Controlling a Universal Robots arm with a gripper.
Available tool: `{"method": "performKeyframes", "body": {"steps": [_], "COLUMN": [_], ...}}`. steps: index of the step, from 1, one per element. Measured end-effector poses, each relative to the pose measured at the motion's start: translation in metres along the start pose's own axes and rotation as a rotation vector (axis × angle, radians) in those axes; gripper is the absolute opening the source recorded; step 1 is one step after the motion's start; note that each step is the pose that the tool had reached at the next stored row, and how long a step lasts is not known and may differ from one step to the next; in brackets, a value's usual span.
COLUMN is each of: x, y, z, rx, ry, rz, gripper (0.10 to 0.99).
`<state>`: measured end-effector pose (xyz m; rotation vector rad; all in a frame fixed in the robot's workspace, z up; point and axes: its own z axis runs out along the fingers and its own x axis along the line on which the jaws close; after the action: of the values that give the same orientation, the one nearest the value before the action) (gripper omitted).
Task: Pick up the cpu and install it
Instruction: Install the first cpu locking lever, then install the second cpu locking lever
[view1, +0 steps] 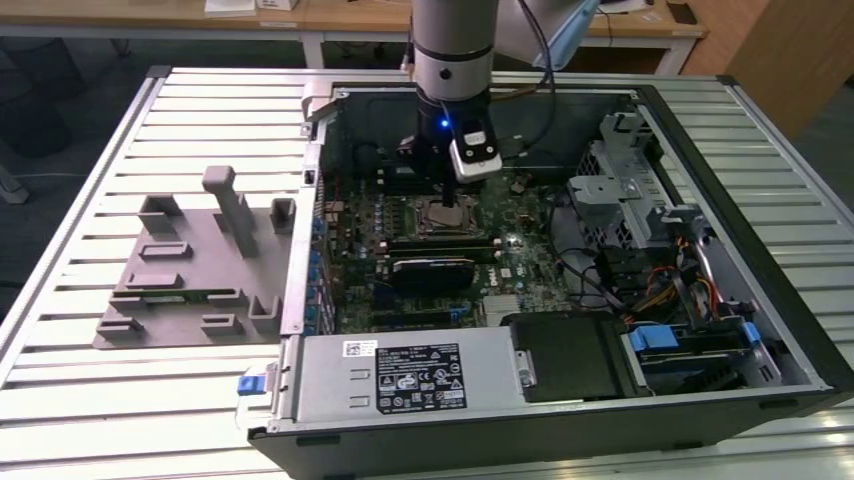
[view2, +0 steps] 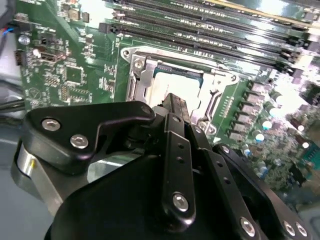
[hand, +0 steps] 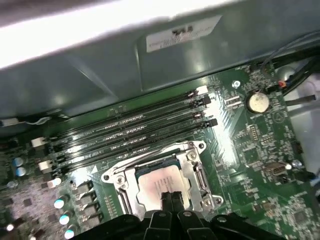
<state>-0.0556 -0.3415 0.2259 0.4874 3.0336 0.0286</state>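
While the gripper (hand: 170, 199) hovered pinched shut just above it, grasping nothing, the cpu (hand: 159, 184) lay flat in the socket (hand: 196, 172), edges square with the frame.

Exterior view high and set back, angled down over the slatted table (view1: 80, 250) into the open computer case (view1: 747, 230), 2 wrist views close above the motherboard (hand: 260, 165) looking past the gripper (hand: 171, 199), both sharing the socket frame (view2: 150, 75).
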Motion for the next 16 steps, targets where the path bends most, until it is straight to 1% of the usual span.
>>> {"method": "performKeyframes", "body": {"steps": [2, 3, 16], "x": [-0.0004, -0.0005, -0.0006], "y": [0.0002, 0.0002, 0.0002], "z": [-0.0061, -0.0076, -0.0086], "rx": [0.0, 0.0, 0.0], "ry": [0.0, 0.0, 0.0], "rz": [0.0, 0.0, 0.0], "gripper": [0.106, 0.106, 0.106]}}
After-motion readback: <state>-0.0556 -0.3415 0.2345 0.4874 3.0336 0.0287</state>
